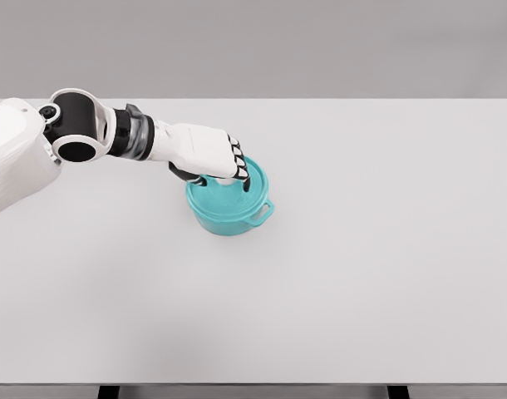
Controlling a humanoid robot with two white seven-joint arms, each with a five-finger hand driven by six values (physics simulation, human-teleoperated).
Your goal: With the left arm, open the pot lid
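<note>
A small teal pot [229,214] with side handles stands on the white table [361,249], left of centre. Its teal lid [255,184] sits on the pot. My left hand [227,176] reaches in from the left and lies over the top of the lid, fingers curled down around the middle where the knob is. The hand partly hides the knob itself. The pot's right handle [263,213] shows below the hand.
The table's front edge runs along the bottom of the view, with dark table legs [108,391] below it. A grey wall stands behind the table.
</note>
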